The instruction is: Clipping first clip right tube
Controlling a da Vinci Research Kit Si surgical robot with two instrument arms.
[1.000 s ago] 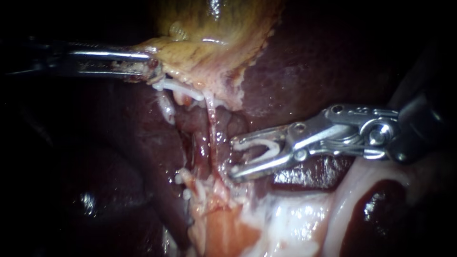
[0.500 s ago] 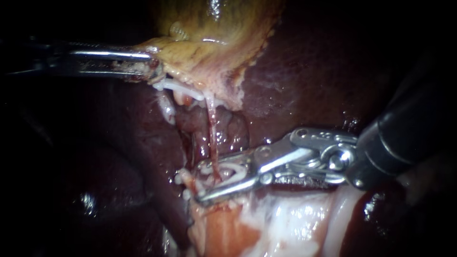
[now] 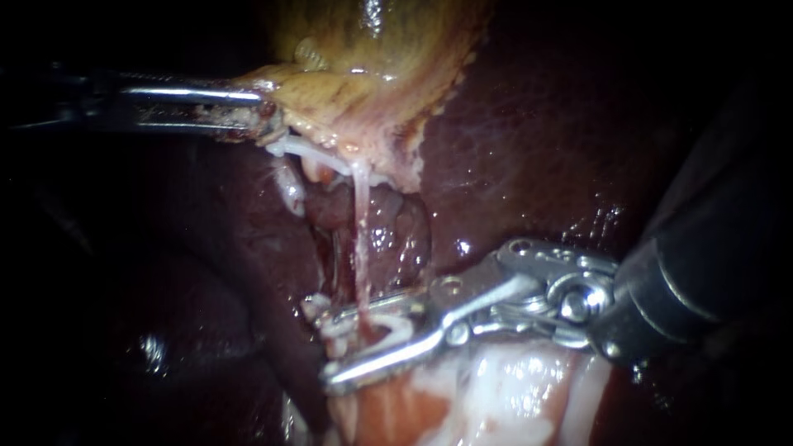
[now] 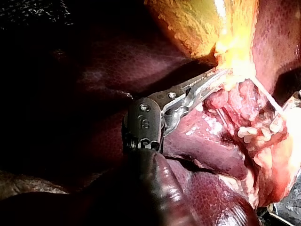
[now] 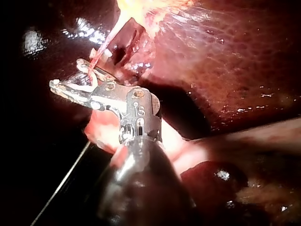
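Clip (image 3: 387, 320): white, V-shaped, seated between the jaws of the right instrument (image 3: 330, 351); its open mouth faces the endoscope view's left, its closed end back toward the jaw hinge; long axis lies along the jaws, close to level with the mouth end dipping slightly; it sits low in the middle of the view.

Nearest the camera: pale, wet, pink-white tissue (image 3: 504, 388) under and just behind the right instrument's jaws and wrist; the dark shaft comes in from the right.

Right jaws spread in a narrow V, one leg of the clip against each; what they carry is the clip, and inside the clip's mouth the tube (image 3: 361, 239); the clip's legs show on either side of it; whether they touch the tube I cannot tell.

Tube: thin, pinkish, stretched taut; long axis runs up and down, crosswise to the clip; upper end joins the gallbladder's lower edge, lower end passes into the clip; which of the task's tubes it is I cannot tell.

Behind it: dark red liver (image 3: 529, 149), glistening.

Farthest: yellow-green gallbladder (image 3: 372, 66) at the top; left instrument (image 3: 266, 122) comes in level from the left, jaws pinched on the gallbladder's lower edge; white strands just below that grip.
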